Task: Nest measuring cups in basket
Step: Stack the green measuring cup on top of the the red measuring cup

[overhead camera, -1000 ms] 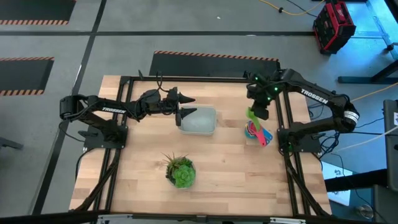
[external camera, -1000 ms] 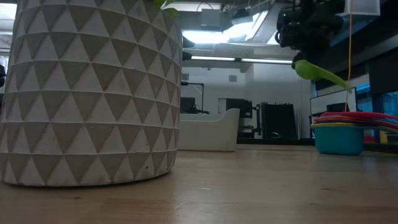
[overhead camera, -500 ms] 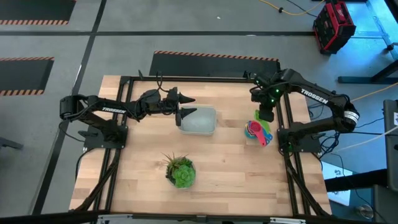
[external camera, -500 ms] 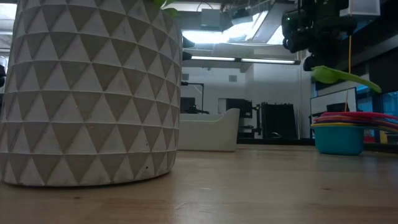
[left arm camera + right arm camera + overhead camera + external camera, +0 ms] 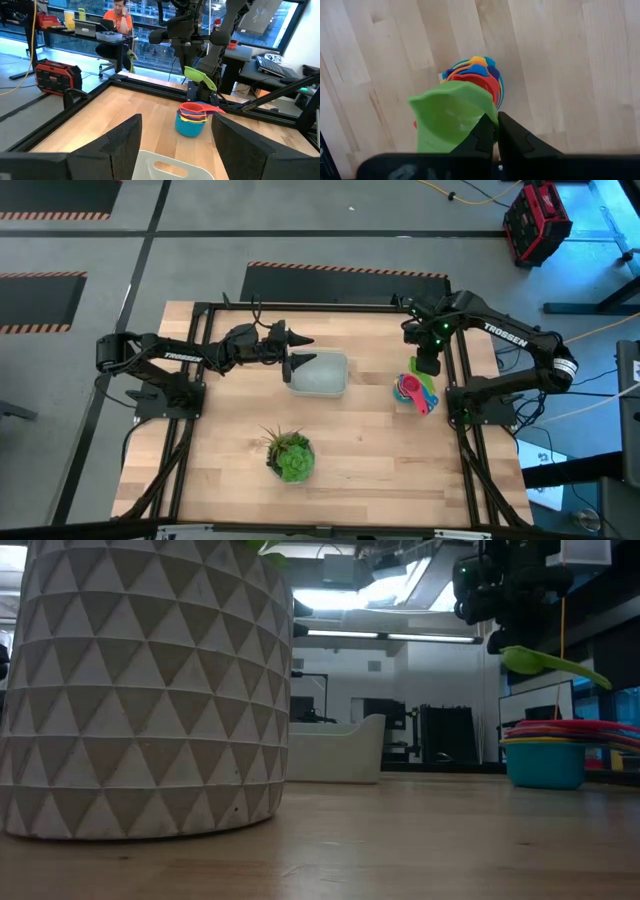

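- The small green plastic measuring cup is up in the air, pinched by the rim of its bowl in my right gripper, whose jaws are closed on it; I read that as the cup brought over the rest of the set to be nested onto it.
- Directly below it sits the rest of the set — a nested stack of plastic cups, blue at the bottom with yellow, orange-red and pink rims above, standing on the right side of the table near the frame rail. The green cup hangs above the stack, not touching it.
- The pale grey-blue translucent plastic basket lies near the table's middle, well apart from the stack; no cup is visible in it.
- My left gripper waits at the basket's left end with its jaws spread wide, the tub's rim between the two fingers in its wrist view. I judge it is idling, well above the tub and not touching it.
- A leafy green plant in a white triangle-patterned pot stands toward the front edge, clear of the likely path.
- The surface is a light wood plank tabletop in a black frame.
- Beyond — grey floor with hazard-striped mats, a red toolbox, and a seated person in orange at a desk.
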You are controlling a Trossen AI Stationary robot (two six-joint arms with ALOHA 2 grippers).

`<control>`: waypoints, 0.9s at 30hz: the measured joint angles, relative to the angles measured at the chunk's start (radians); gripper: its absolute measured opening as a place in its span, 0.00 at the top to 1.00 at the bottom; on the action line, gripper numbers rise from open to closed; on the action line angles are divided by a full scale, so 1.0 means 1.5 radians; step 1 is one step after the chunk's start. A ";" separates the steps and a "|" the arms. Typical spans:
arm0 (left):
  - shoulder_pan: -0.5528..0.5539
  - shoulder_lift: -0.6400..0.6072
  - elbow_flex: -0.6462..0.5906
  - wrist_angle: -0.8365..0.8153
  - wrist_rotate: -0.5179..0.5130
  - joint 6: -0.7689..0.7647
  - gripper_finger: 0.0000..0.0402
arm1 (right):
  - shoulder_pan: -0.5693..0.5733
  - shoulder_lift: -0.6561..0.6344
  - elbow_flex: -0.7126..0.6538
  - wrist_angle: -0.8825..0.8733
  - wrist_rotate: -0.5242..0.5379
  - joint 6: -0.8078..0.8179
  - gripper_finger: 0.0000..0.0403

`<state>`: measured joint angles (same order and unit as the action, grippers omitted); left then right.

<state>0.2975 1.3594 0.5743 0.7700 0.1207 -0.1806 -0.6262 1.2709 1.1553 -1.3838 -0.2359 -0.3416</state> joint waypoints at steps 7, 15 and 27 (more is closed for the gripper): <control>0.000 0.000 0.000 0.000 0.000 0.000 0.42 | 0.000 0.000 -0.007 0.013 -0.001 0.000 0.96; 0.000 0.000 0.000 -0.003 0.000 0.000 0.42 | 0.000 0.000 -0.089 0.039 -0.019 -0.003 0.96; 0.000 0.000 0.000 -0.035 0.000 0.000 0.42 | 0.000 0.001 -0.175 0.117 -0.071 0.016 0.96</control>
<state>0.2977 1.3594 0.5743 0.7170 0.1204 -0.1802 -0.6258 1.2716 0.8934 -1.2089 -0.3418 -0.3172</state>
